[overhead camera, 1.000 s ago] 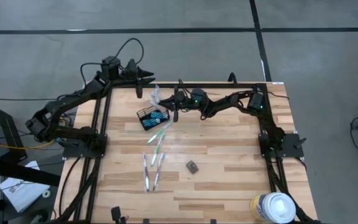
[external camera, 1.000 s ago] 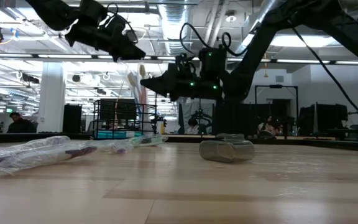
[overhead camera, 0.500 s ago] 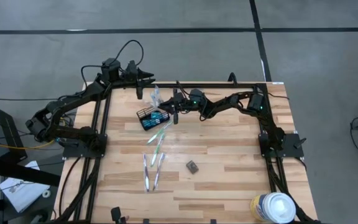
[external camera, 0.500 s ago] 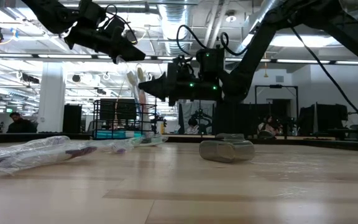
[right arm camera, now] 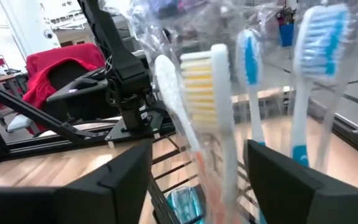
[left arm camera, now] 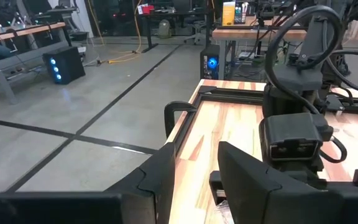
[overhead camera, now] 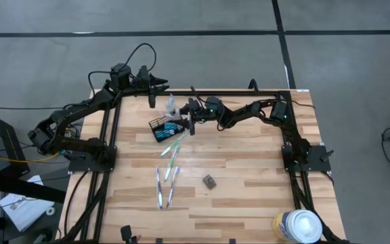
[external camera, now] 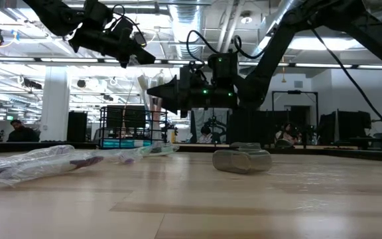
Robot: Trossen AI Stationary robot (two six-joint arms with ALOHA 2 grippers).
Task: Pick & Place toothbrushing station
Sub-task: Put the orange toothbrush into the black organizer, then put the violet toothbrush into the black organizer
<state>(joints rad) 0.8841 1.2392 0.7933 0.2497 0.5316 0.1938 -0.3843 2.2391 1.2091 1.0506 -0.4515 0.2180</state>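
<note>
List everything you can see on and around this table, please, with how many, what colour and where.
Table: one, light wood.
Caddy: one, black wire, far side, with toothbrushes standing in it.
Loose toothbrushes: several, wrapped, white and green, mid-table and nearer.
Block: one, dark grey, mid-table.
Canister: one, white, near right corner.
Left gripper: raised by the far edge, idle.
Right gripper: open over the caddy, around a yellow-bristled toothbrush.

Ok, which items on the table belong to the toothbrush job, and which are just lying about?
Job: black wire-mesh caddy; upright wrapped toothbrushes in it; loose wrapped toothbrushes on the wood.
Lying about: small dark grey block; large white round canister.
</note>
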